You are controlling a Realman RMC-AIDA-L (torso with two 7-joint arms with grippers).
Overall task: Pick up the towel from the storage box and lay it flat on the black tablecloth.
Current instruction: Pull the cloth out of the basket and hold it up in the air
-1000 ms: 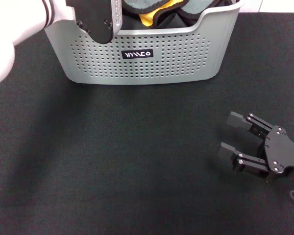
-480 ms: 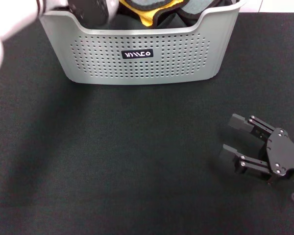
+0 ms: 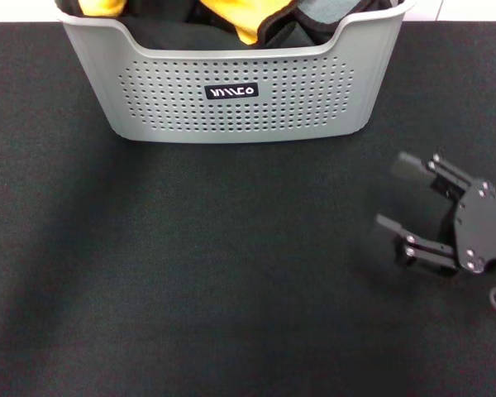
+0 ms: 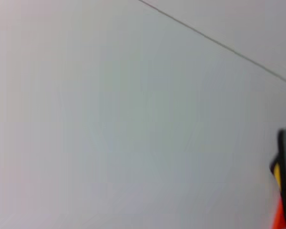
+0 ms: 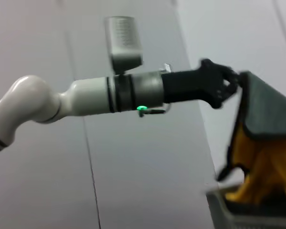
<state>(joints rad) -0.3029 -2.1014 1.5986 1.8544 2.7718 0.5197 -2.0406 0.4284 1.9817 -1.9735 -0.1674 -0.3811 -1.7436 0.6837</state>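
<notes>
Clamped on a top corner of the towel [image 5: 257,157], the left gripper [image 5: 229,86] holds the cloth raised above the storage box [image 3: 231,91], seen from the right wrist. Grey reverse drapes over the top, orange-yellow fleece hangs down into the box. Right gripper [image 3: 401,198] hovers with fingers spread over the black tablecloth [image 3: 190,273], near the box's front right corner, well apart from the towel.
</notes>
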